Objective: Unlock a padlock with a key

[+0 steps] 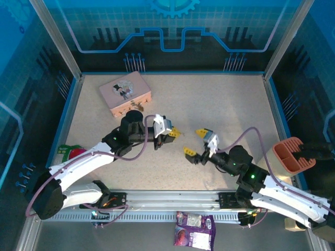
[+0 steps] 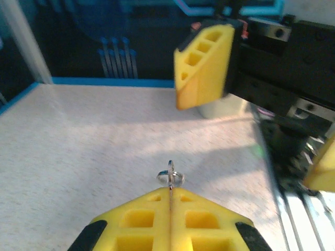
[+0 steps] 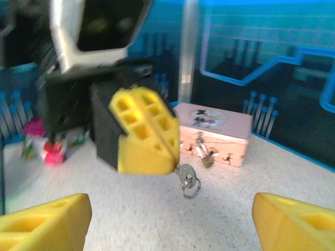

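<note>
So the key (image 3: pixel 187 174) is pinched in the left gripper (image 3: pixel 166 157). The yellow jaws are clamped tight together, and only a stub of silver metal with a small ring (image 3: pixel 191 187) is left poking out past the tips. From the left wrist, the same gripper (image 2: pixel 170 194) is seen with no gap at all between the pads, and the ring (image 2: pixel 170 177) sticks out right at the seam. How much of the key's blade is buried between the pads can't be told.

The right gripper (image 1: pixel 194 142) is spread wide and nothing is held in it. Its two fingers (image 3: pixel 44 225) are parked at the bottom corners of its own wrist view, with bare table (image 3: pixel 225 209) between them. It's pointed straight at the left gripper (image 1: pixel 172 133), close but not touching, roughly mid-table. One of its fingers (image 2: pixel 205 65) looms large in the left wrist view.

The padlock (image 3: pixel 208 158) is hung on the front of the pink box (image 3: pixel 214 128), down by the clasp. Its brass body is seen dangling against the front wall. It's a bit blurred, so whether the shackle is shut can't be made out. The box (image 1: pixel 125 93) is set at the far left of the table (image 1: pixel 225 99), well apart from both grippers, beyond the left one.
</note>
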Robot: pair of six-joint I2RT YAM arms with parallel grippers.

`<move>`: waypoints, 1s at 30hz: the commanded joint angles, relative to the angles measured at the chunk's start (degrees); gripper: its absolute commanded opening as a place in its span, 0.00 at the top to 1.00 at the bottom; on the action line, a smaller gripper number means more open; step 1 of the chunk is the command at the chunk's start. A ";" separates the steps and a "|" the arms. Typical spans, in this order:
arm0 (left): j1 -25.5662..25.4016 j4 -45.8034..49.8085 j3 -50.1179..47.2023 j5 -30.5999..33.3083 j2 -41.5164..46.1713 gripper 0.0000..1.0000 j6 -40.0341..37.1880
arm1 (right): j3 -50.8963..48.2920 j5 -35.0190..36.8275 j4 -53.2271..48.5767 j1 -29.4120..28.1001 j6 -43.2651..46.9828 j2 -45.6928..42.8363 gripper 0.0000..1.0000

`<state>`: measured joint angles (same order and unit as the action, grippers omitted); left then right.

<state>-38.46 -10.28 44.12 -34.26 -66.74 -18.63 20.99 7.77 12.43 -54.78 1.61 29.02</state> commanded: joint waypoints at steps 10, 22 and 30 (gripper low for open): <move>0.05 15.60 0.78 -12.22 1.03 1.00 -12.99 | 1.22 -23.85 -5.74 5.60 7.81 2.36 0.23; -0.10 13.26 -3.01 -13.97 1.53 1.00 -16.12 | 4.51 -31.78 -3.29 9.02 3.76 12.55 0.39; -0.14 12.20 -3.61 -12.31 1.12 1.00 -16.32 | 3.84 -28.00 -2.45 8.91 4.36 13.30 0.48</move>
<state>-38.46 3.16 41.19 -46.13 -65.89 -33.21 24.05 -21.37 8.64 -46.30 5.58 41.93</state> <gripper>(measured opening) 0.051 0.519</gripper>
